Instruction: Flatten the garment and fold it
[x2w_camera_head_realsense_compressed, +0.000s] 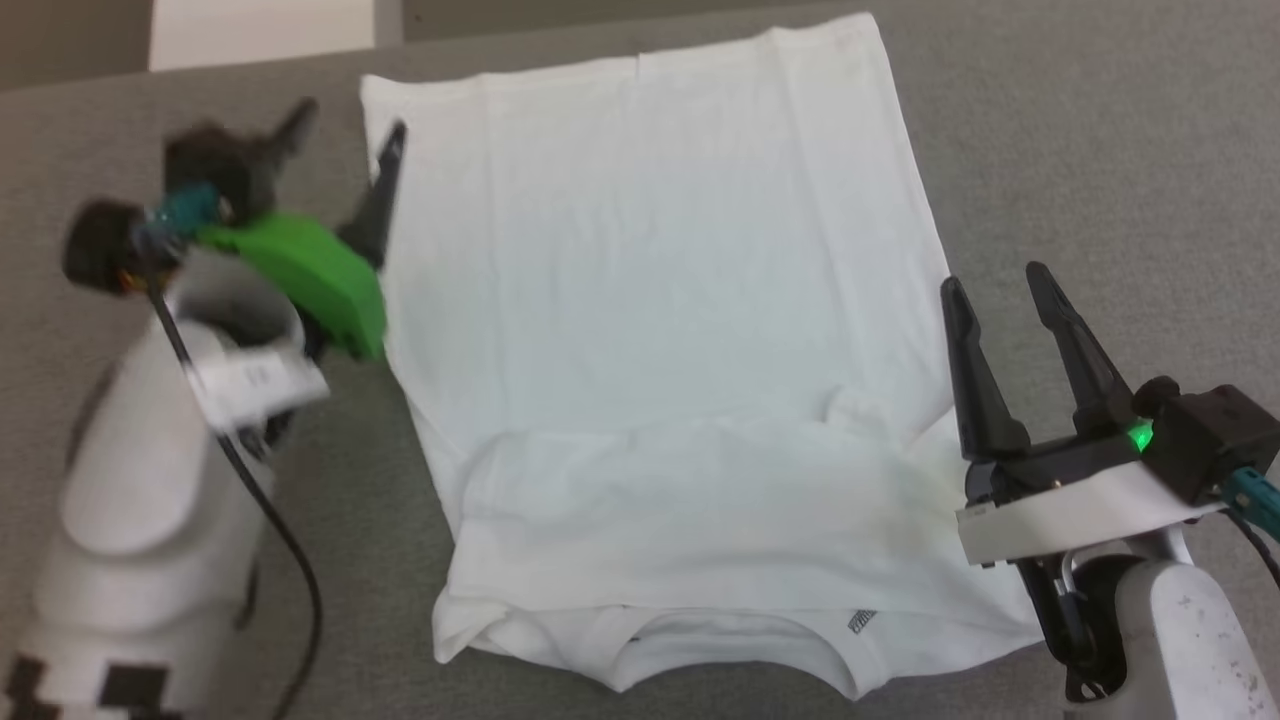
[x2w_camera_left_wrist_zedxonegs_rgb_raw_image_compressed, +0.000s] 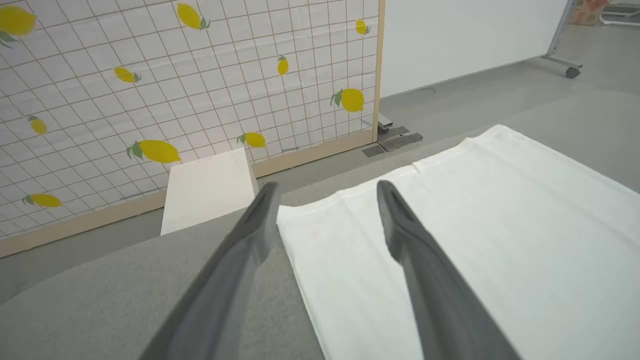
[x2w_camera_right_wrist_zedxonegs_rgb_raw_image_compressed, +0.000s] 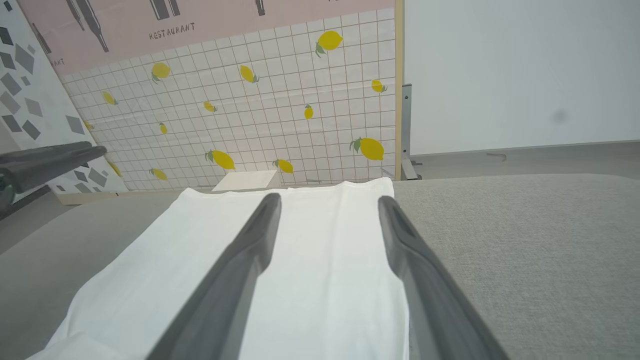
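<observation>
The left gripper's fingers (x2w_camera_left_wrist_zedxonegs_rgb_raw_image_compressed: 240, 260) stand spread apart with nothing between them. One is over the grey cloth-covered tabletop (x2w_camera_head_realsense_compressed: 1100, 150) and the other over white fabric, so the left gripper (x2w_camera_head_realsense_compressed: 348, 125) straddles the far left corner of the garment (x2w_camera_head_realsense_compressed: 660, 300). The tips don't touch the cloth but hang well above it. The right gripper (x2w_camera_head_realsense_compressed: 993, 280) is likewise parted and empty, its fingers (x2w_camera_right_wrist_zedxonegs_rgb_raw_image_compressed: 240, 260) pointing along the shirt's right edge near the shoulder end. The shirt lies flat and smooth in the middle of the tabletop. Its collar (x2w_camera_head_realsense_compressed: 730, 640) is nearest the robot and its hem is at the far side, with what looks like the sleeves tucked in as a band (x2w_camera_head_realsense_compressed: 700, 500) across the near part. A white box (x2w_camera_left_wrist_zedxonegs_rgb_raw_image_compressed: 207, 190) sits beyond the far edge, in front of a lemon-patterned screen (x2w_camera_left_wrist_zedxonegs_rgb_raw_image_compressed: 150, 100). The flattening looks done, and I'd guess a lengthwise fold comes next. The trouble I'd watch for is the thin fabric. Fingers closing too shallow could catch only the top layer, or bunch up the tabletop's cover with it. The two grippers also sit at opposite ends, so an uneven lift could skew the shirt, pull out that tucked band and bring the wrinkles back.
</observation>
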